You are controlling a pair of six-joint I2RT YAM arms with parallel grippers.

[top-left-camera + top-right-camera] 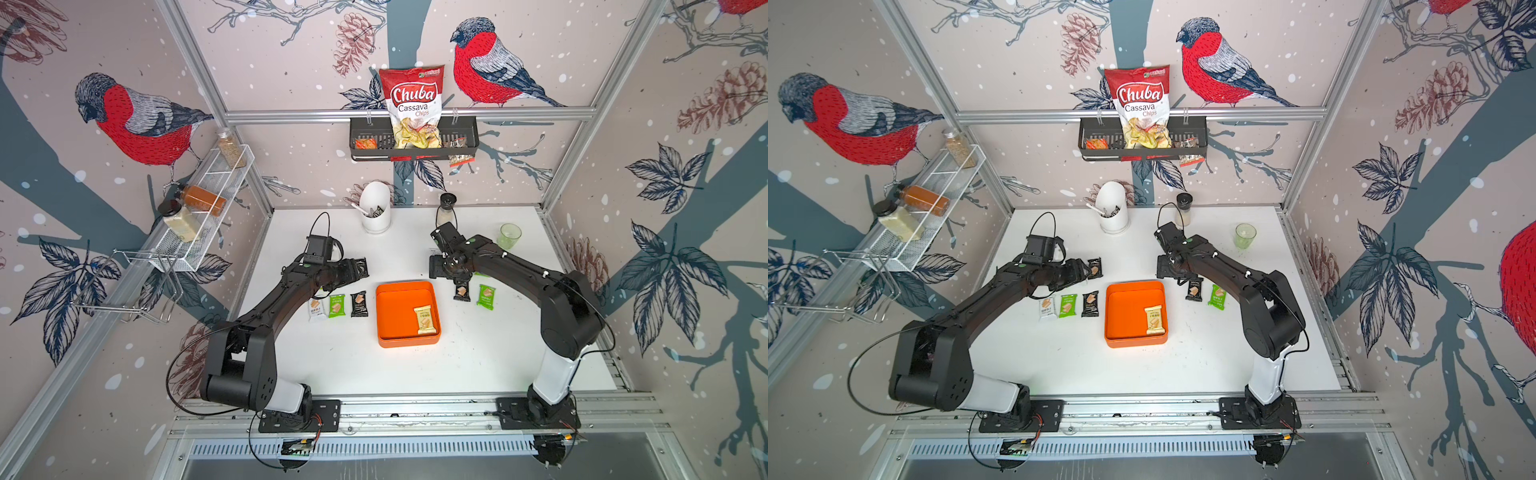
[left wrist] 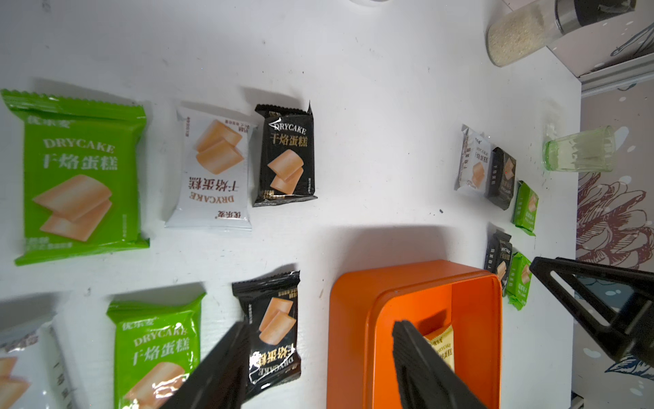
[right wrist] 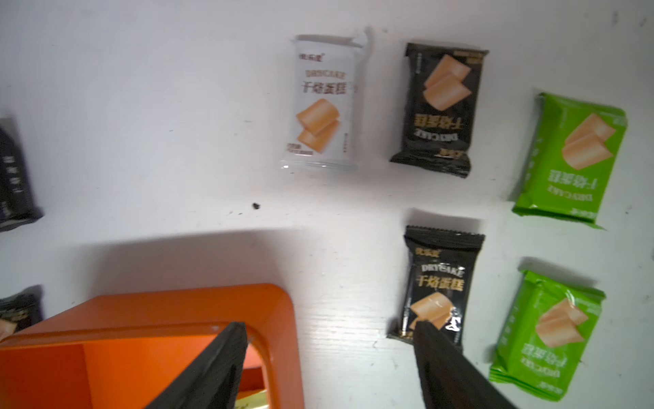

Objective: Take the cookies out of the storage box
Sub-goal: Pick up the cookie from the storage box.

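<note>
Left gripper point(image 2: 322, 325): spread wide, empty, above table left of storage box point(image 2: 350, 336).
Right gripper point(image 3: 329, 324): spread wide, nothing gripped; one fingertip point(image 3: 442, 361) over black cookie packet point(image 3: 440, 279).

the box point(image 1: 395, 316) is sitting on the table point(image 1: 332, 365), holding one cream packet point(image 1: 424, 320) by its right wall. a white packet point(image 1: 316, 311), green packet point(image 1: 337, 305) and black packet point(image 1: 359, 304) are lying in a row to its left. a second black packet point(image 1: 461, 293) and second green packet point(image 1: 486, 296) are lying to its right.

Both top views high overhead, facing down on the whole counter point(image 1: 353, 365), wrist views close above it, both sharing the orange box point(image 2: 354, 301).
</note>
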